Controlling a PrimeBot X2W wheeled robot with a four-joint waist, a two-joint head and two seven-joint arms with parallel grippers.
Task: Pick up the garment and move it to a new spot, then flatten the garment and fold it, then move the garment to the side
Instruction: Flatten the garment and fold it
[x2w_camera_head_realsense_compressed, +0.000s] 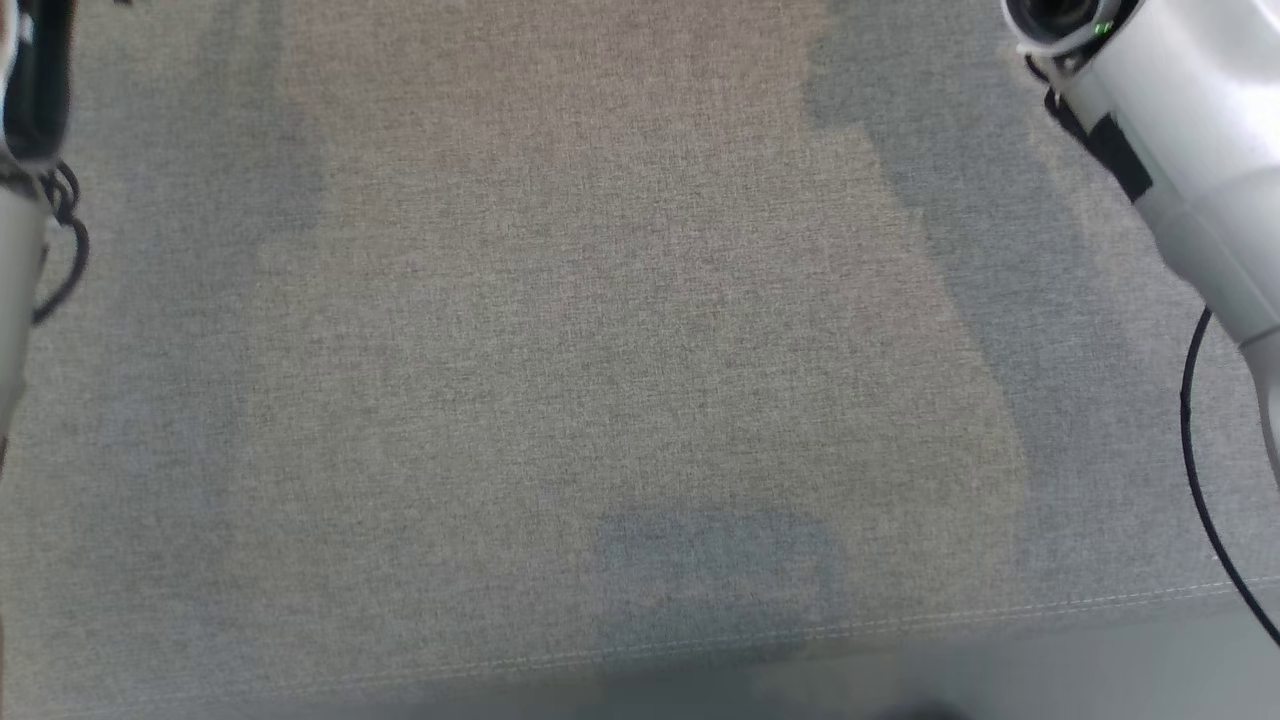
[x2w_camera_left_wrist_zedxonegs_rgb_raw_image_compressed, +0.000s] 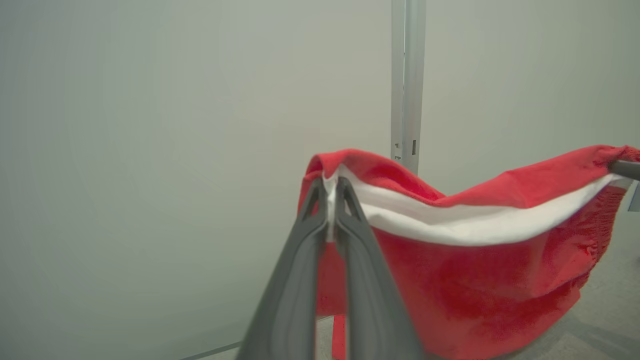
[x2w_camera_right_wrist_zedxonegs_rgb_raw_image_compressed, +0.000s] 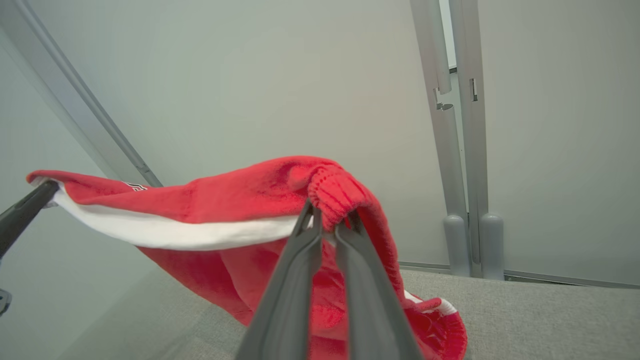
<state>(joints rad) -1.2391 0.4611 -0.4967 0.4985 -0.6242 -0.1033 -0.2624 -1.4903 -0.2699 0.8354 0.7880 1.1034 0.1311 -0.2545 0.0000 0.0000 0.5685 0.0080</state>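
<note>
The garment (x2w_camera_left_wrist_zedxonegs_rgb_raw_image_compressed: 475, 280) is red cloth with a white band and a ribbed hem. It hangs stretched between my two grippers. In the left wrist view my left gripper (x2w_camera_left_wrist_zedxonegs_rgb_raw_image_compressed: 330, 192) is shut on one upper corner, at the white band. In the right wrist view my right gripper (x2w_camera_right_wrist_zedxonegs_rgb_raw_image_compressed: 327, 222) is shut on the ribbed red edge of the garment (x2w_camera_right_wrist_zedxonegs_rgb_raw_image_compressed: 240, 195). The cloth sags between the grips, and its lower end (x2w_camera_right_wrist_zedxonegs_rgb_raw_image_compressed: 440, 325) reaches the grey surface. The other arm's dark fingertip shows at the far end of the cloth in each wrist view.
A grey fabric surface (x2w_camera_head_realsense_compressed: 600, 350) spreads below, with its stitched front edge low in the head view. My right forearm (x2w_camera_head_realsense_compressed: 1190, 150) and a black cable (x2w_camera_head_realsense_compressed: 1195, 450) are at its right, my left arm (x2w_camera_head_realsense_compressed: 25, 200) at its left. Pale wall panels and a metal post (x2w_camera_right_wrist_zedxonegs_rgb_raw_image_compressed: 460, 150) stand behind.
</note>
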